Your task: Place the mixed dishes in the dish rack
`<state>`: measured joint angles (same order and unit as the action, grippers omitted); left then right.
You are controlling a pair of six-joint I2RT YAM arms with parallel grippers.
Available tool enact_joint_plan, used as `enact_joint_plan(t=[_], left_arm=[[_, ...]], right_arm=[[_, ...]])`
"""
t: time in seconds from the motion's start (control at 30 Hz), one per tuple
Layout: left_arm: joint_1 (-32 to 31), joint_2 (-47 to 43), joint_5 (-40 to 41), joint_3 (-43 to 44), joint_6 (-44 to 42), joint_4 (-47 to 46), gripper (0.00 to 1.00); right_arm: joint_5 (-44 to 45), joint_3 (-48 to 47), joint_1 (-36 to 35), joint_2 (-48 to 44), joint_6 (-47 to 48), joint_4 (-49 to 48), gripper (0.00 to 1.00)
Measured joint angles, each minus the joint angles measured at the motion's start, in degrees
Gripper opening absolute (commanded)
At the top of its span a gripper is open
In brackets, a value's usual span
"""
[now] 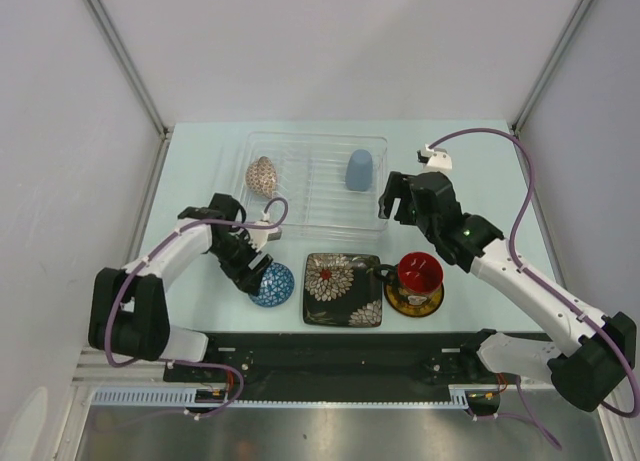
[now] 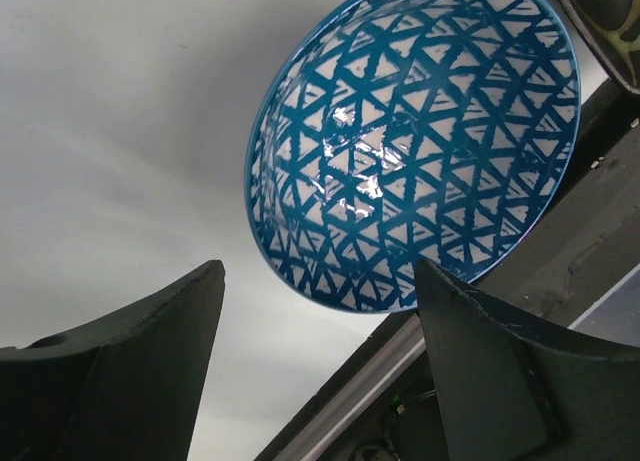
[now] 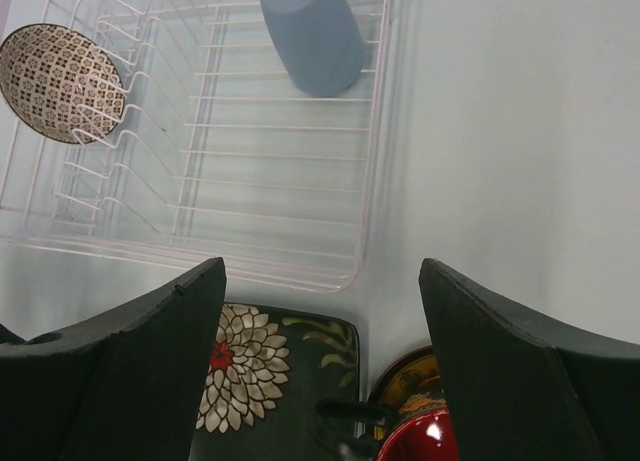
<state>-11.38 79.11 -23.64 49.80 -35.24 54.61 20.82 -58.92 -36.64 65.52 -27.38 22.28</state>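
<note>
Left claw (image 2: 318, 271) spread, aligned on small blue saucer (image 2: 410, 141) for pickup | right claw (image 3: 320, 271) spread, empty, beside dish rack (image 3: 374, 131) | beige lattice-patterned bowl (image 3: 60, 81) edge-propped by dividers (image 3: 115, 141)

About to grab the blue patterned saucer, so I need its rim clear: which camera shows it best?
Left wrist: the blue saucer fills much of the frame, with its pattern and rim sharp. Top external shows it small, right at the left gripper. Right wrist misses it.
</note>
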Motion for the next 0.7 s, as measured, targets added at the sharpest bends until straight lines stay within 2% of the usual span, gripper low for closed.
enact_joint_plan(t=[0.23,0.33,0.57,0.7], left_arm=[[0.00,4.72,-1.07,-0.02,-1.68,-0.22,0.73],[0.00,6.62,-1.60,0.09,-1.86,-0.37,0.65],[-0.33,9.94,-1.88,0.72,-1.05,-1.95,0.37],[-0.74,10.12,-1.73,1.90,-0.52,-2.40,0.27]], right_arm=[[1.05,0.00,0.00,-0.37,-0.02,0.20,0.84],[1.36,0.00,0.00,-0.50,-0.04,0.24,0.84],[1.95,0.00,0.00,-0.61,-0.07,0.66,0.84],[2.34,0.00,0.00,-0.61,-0.09,0.79,0.84]])
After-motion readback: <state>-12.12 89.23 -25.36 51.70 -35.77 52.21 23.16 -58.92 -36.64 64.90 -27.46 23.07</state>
